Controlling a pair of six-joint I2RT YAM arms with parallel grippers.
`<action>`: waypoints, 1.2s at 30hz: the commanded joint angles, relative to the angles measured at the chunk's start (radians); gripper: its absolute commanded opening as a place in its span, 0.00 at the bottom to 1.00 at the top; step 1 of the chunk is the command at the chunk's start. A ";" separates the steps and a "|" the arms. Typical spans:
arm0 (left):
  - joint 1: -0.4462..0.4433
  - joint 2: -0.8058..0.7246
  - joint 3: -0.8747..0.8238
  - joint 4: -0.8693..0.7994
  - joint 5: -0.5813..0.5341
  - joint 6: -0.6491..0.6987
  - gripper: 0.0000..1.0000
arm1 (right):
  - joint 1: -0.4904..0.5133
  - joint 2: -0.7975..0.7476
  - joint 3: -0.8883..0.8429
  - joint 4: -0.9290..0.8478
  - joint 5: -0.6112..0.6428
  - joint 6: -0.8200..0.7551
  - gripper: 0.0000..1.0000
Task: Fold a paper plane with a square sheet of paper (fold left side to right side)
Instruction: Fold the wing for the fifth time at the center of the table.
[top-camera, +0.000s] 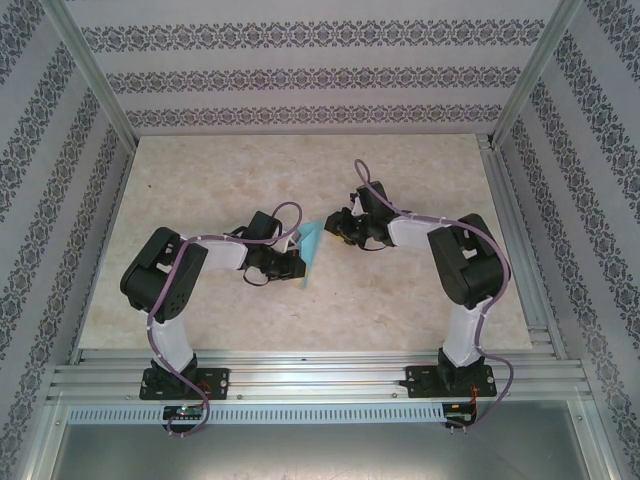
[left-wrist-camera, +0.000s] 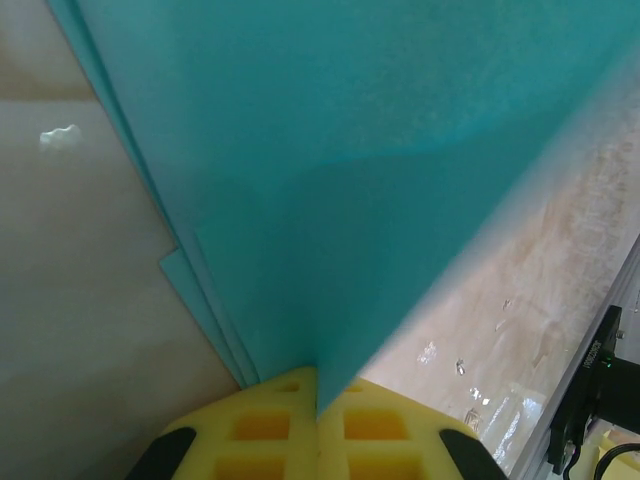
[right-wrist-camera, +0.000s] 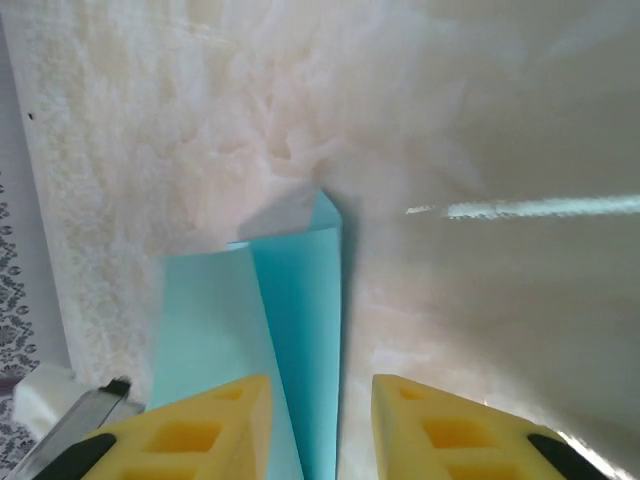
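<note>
Paper plane (top-camera: 312, 252) lies half folded at mid worktop (top-camera: 300, 170), between the arms; the left pincer (left-wrist-camera: 318, 388) is clamped on its layered edge, and the right pincer (right-wrist-camera: 320, 392) is apart around its tip. If the right one closes off the crease, the thin layers may shift or wrinkle

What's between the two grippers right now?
The folded paper, plain in the top view. The left gripper is shut on its edge, and the open right gripper straddles it, as the wrist views show.
</note>
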 joint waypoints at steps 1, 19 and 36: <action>0.006 0.061 -0.020 -0.024 -0.059 0.033 0.00 | 0.038 -0.086 -0.070 0.026 0.010 -0.011 0.28; 0.005 0.090 -0.001 -0.041 -0.047 0.045 0.00 | 0.193 -0.015 -0.155 0.257 0.026 0.156 0.17; 0.006 0.132 0.026 -0.059 0.013 0.035 0.00 | 0.181 0.044 -0.162 0.283 0.051 0.144 0.17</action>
